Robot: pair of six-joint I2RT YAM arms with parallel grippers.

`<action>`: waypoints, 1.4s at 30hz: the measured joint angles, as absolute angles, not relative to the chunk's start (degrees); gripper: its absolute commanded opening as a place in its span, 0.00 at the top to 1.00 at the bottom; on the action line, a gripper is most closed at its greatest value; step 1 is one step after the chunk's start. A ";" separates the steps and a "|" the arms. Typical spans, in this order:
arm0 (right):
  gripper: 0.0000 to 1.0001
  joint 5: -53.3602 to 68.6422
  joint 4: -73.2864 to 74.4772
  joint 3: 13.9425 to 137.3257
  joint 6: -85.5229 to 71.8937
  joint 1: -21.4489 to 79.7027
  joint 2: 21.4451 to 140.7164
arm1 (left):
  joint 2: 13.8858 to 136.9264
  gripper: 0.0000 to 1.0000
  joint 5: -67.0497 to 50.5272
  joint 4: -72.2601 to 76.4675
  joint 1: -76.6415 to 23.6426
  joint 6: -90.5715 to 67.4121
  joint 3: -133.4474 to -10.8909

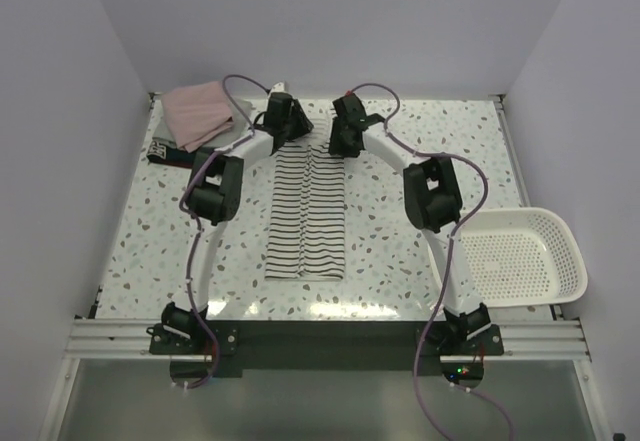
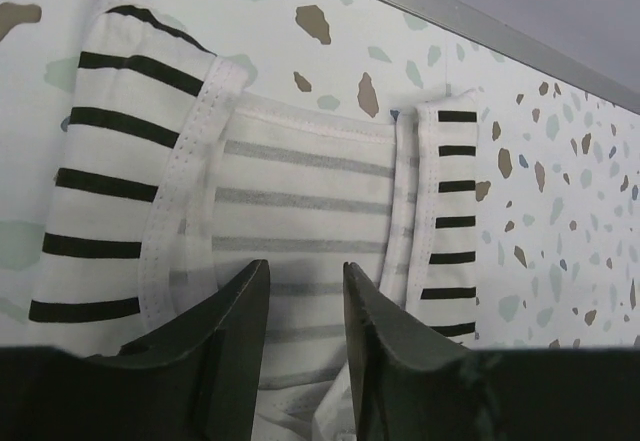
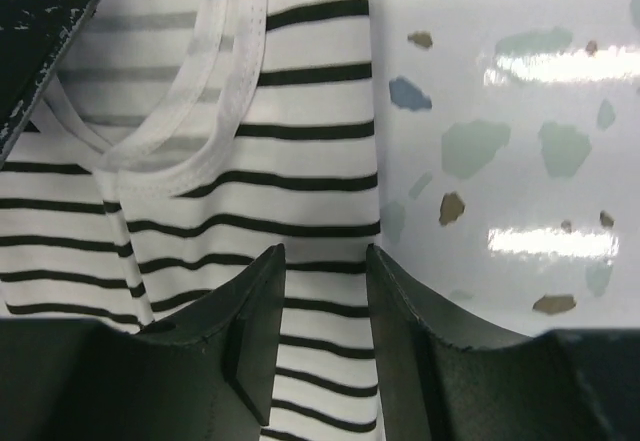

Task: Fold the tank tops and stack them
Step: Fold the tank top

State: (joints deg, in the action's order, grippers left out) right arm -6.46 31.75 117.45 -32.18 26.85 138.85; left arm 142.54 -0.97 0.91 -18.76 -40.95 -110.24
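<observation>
Camera above: striped tank top (image 1: 305, 211) lengthwise down middle of table (image 1: 150, 231), sides folded in to a narrow strip, straps toward far edge. Pink tank top (image 1: 200, 109) folded at far left corner; basket (image 1: 575, 261) near right edge.
Same view, claws: left gripper (image 1: 288, 133) and right gripper (image 1: 345, 143) side by side over strap end, probably to fold it toward the hem.
Left wrist: left gripper (image 2: 305, 267) over neckline, jaws partway apart, nothing visibly pinched.
Right wrist: right gripper (image 3: 324, 251) over right folded edge, jaws partway apart, cloth flat beneath.
</observation>
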 measured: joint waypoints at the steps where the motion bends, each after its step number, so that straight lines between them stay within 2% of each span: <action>1: 0.57 -6.46 31.70 118.72 -31.75 26.52 139.50 | 143.17 0.54 -1.39 1.08 -18.63 -40.88 -111.24; 8: 0.44 -4.95 31.66 121.34 -28.32 25.23 140.90 | 144.14 0.42 -5.91 5.58 -17.41 -39.79 -113.19; 12: 0.37 -5.28 31.62 120.20 -26.89 25.23 138.41 | 136.62 0.40 -7.42 9.69 -17.06 -39.07 -105.27; 16: 0.37 -5.41 30.17 108.20 -27.62 25.41 125.69 | 117.19 0.42 -5.69 12.19 -17.45 -39.59 -85.97; 21: 0.37 -5.58 26.06 82.65 -31.62 27.75 100.03 | 87.07 0.48 2.98 9.87 -21.26 -42.22 -61.41; 24: 0.38 -7.66 24.03 69.65 -34.81 34.87 89.34 | 71.07 0.51 7.22 4.21 -25.93 -44.38 -47.09; 28: 0.38 -8.01 22.31 54.37 -40.38 46.30 83.55 | 57.10 0.50 9.47 -5.10 -29.69 -47.57 -31.68; 33: 0.37 -8.91 22.04 41.63 -46.72 50.35 80.23 | 44.01 0.41 9.54 -15.03 -30.55 -50.74 -18.24; 38: 0.37 -10.22 19.49 40.12 -51.55 53.63 78.96 | 40.27 0.41 7.84 -15.73 -30.83 -53.06 -12.93; 42: 0.37 -11.11 16.16 38.15 -55.11 54.78 77.69 | 40.84 0.46 6.59 -13.91 -30.96 -54.54 -11.29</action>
State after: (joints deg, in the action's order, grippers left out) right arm -11.11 16.16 38.15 -55.11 54.78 77.69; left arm 40.84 6.59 -13.91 -30.96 -54.54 -11.29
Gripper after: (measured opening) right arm 0.625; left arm 0.564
